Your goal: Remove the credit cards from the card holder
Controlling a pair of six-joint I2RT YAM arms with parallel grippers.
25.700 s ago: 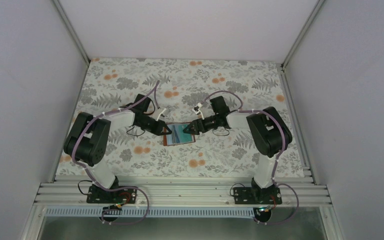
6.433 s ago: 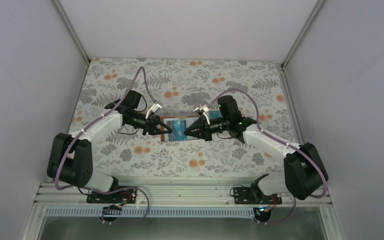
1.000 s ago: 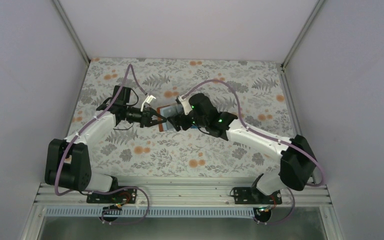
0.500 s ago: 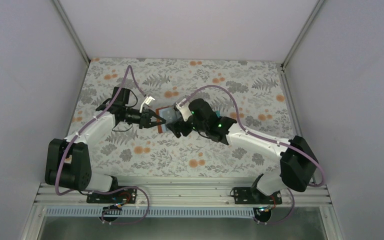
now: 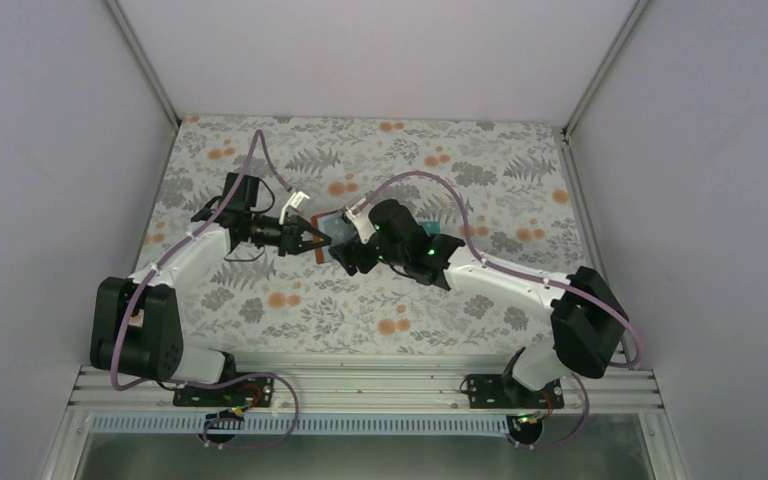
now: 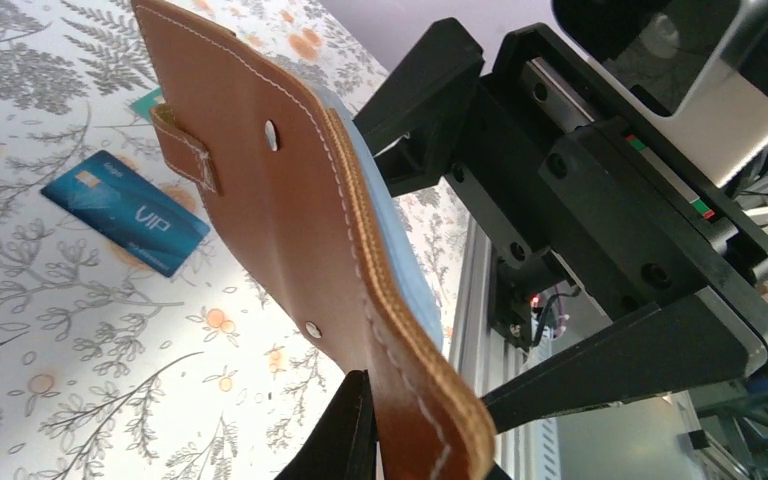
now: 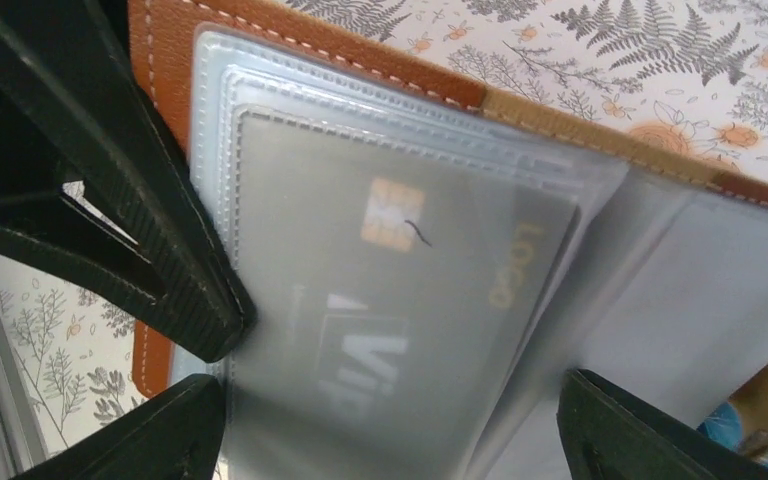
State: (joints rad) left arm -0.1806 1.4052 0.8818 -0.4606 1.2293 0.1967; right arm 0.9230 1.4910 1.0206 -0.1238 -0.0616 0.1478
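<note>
- Top view: my left gripper [image 5: 307, 236] is clamped on the left end of the small brown leather bifold card holder [image 5: 326, 226], over the middle of the floral-patterned desk [image 5: 520, 170]. My right gripper [image 5: 348, 258] sits close against the card holder's near side. From up here I cannot tell how its fingers stand.
- Left wrist view: I hold the card holder up off the desk, tilted on edge. Its brown outer face, with the strap and snap studs, is turned toward this camera, and pale blue lining shows along its far side. My two left fingers are closed on its lower edge. A thin blue rectangular card [image 6: 125, 212] marked VIP lies flat on the desk beyond. A teal-green card corner [image 6: 147, 101] peeks out beside the card holder's upper edge.
- Right wrist view: the card holder is open, showing a frosted plastic sleeve [image 7: 260, 130]. A dark grey card with a gold chip [image 7: 390, 290] sits inside it. My right fingers are spread at the lower corners, one on each side of the sleeve, gripping nothing.
</note>
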